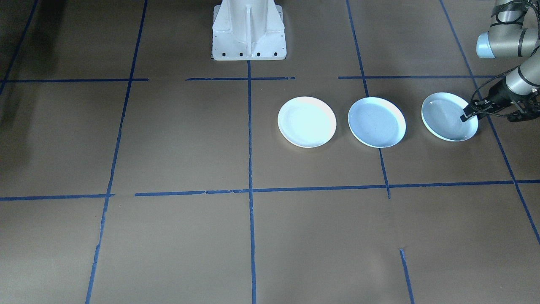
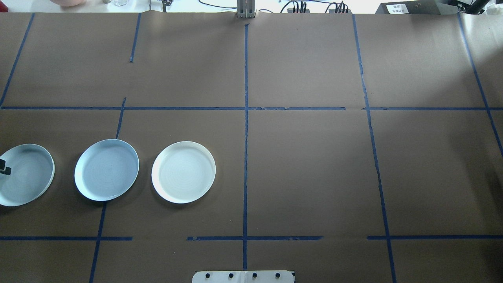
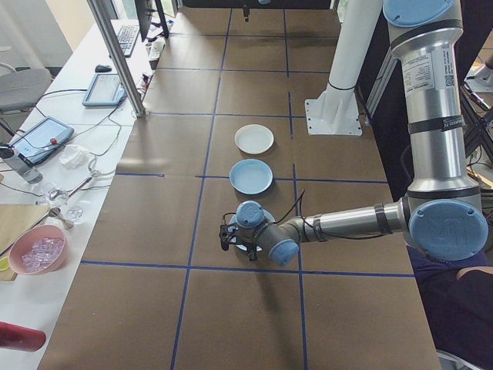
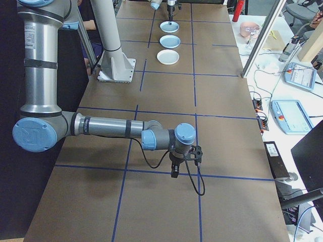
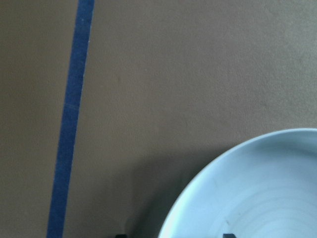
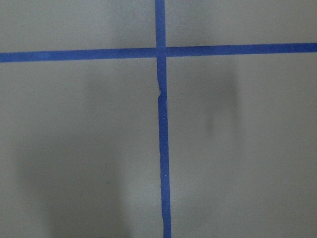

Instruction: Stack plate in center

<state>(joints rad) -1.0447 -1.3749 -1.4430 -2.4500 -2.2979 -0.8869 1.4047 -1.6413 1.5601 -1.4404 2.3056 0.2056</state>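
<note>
Three plates in a row on the brown counter (image 1: pixel 190 139). The center plate (image 1: pixel 376 122), round, shallow, pale grey-blue inside, lies flat in the middle of the row with nothing on it and touches neither neighbour. It sits over a blue tape line (image 1: pixel 384 169).

The white plate (image 1: pixel 306 121) is just beside the center plate, on the side toward the robot base (image 1: pixel 249 31), with a small gap between them. The outer plate (image 1: pixel 445 116), also grey-blue inside, is on the other side of the center plate, again with a gap.

The left tool (image 1: pixel 467 115) is at the outer plate's far rim, the edge facing away from the center plate. Its fingers are spread. In the left wrist view one dark tip (image 5: pixel 228 235) is inside the plate, the other tip (image 5: pixel 121 235) is outside on the counter, and the rim is between them with room to spare. It grips nothing. The plate looks flat on the counter.

The right tool (image 4: pixel 174 171) is well apart from the center plate, far down the counter. It points down, well above the counter, near a tape crossing. It shows only in the side view, so I cannot tell whether its fingers are apart or together. The right wrist view shows only bare counter and tape.
</note>
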